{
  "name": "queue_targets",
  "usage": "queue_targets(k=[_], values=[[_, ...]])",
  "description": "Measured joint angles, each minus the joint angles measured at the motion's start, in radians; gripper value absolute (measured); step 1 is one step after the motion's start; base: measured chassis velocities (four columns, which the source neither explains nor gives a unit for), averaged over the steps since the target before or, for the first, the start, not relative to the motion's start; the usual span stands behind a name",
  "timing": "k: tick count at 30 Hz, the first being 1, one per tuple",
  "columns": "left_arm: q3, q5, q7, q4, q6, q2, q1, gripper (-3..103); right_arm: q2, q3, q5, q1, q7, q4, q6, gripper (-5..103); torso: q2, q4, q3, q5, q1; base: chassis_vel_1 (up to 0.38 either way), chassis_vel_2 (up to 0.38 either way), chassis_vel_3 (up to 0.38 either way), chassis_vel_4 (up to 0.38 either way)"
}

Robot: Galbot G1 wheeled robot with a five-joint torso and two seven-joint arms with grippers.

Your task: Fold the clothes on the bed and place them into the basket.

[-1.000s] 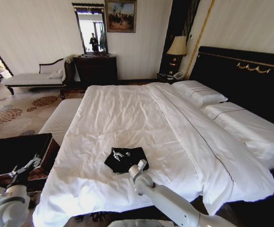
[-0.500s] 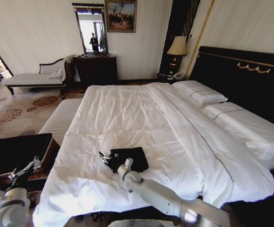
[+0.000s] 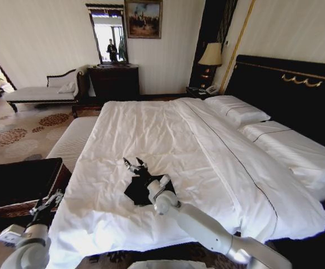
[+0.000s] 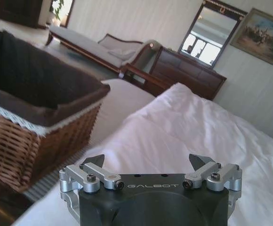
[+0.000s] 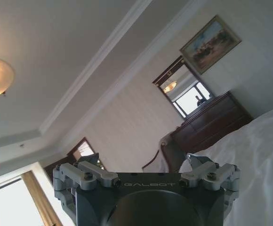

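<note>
**A:** Where is the T-shirt?

**B:** The black T-shirt [image 3: 139, 190] lies folded into a compact bundle on the white duvet of the bed [image 3: 207, 151], near the long side edge closest to the robot and well away from the pillows [image 3: 238, 110]. Part of it is covered by the right arm, so I cannot tell how neatly it is folded.

**A:** And the right tool?

**B:** In the head view the right tool [image 3: 134, 164] sits just above the far edge of the shirt, fingers pointing upward and away from the cloth. They are spread wide with nothing between them. The right wrist view agrees: the right tool's [image 5: 143, 161] tips stand well apart against the ceiling and the far wall.

**A:** The left one?

**B:** The left tool [image 3: 49, 202] is low on the robot's left, beside the edge of the bed, between the mattress and the basket [image 3: 25, 179]. In its own wrist view the left tool [image 4: 147, 162] is also spread wide and holds nothing.

**A:** Where does the basket stand?

**B:** On a low dark wooden bench at the robot's left, by the foot corner of the bed, next to the cream striped bench [image 3: 73, 140]. The left wrist view shows its brown wicker wall [image 4: 30, 146] and dark lining.
</note>
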Motion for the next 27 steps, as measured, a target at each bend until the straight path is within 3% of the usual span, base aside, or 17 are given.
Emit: queue_targets(k=[3,4,7,10,13,20,27], values=[[0.063,-0.084,0.009,-0.042,0.059,-0.004,0.003,100,-0.085,0.123,0.004,-0.11,0.17,0.057,-0.093,100,0.0,-0.0002,0.0,0.0003,0.0,0.0,0.0,0.0,0.0],[0.063,-0.084,0.009,-0.042,0.059,-0.004,0.003,100,-0.085,0.123,0.004,-0.11,0.17,0.057,-0.093,100,0.0,-0.0002,0.0,0.0003,0.0,0.0,0.0,0.0,0.0],[0.107,-0.238,0.002,-0.095,0.156,0.007,-0.018,100,-0.132,0.232,-0.002,-0.26,0.267,0.122,-0.197,100,0.0,-0.0004,0.0,0.0007,0.0,0.0,0.0,0.0,0.0],[0.142,-0.292,-0.007,-0.105,0.205,0.016,-0.037,100,-0.137,0.281,0.027,-0.34,0.316,0.169,-0.251,100,0.0,-0.0004,0.0,0.0005,0.0,0.0,0.0,0.0,0.0],[0.214,-0.337,-0.025,-0.087,0.271,0.021,-0.069,100,-0.114,0.337,0.137,-0.454,0.401,0.249,-0.324,100,0.0,0.0001,0.0,0.0,0.0,0.0,0.0,0.0,0.0],[0.306,-0.42,-0.076,-0.055,0.345,0.02,-0.108,100,-0.065,0.349,0.169,-0.54,0.455,0.292,-0.343,100,0.0,0.0,0.0,0.0001,0.0,0.0,0.0,0.0,0.0],[0.422,-0.371,-0.083,0.042,0.347,-0.019,-0.179,100,-0.048,0.307,0.136,-0.528,0.453,0.256,-0.332,100,0.0,0.0001,0.0,-0.0001,0.0,0.0,0.0,0.0,0.0]])
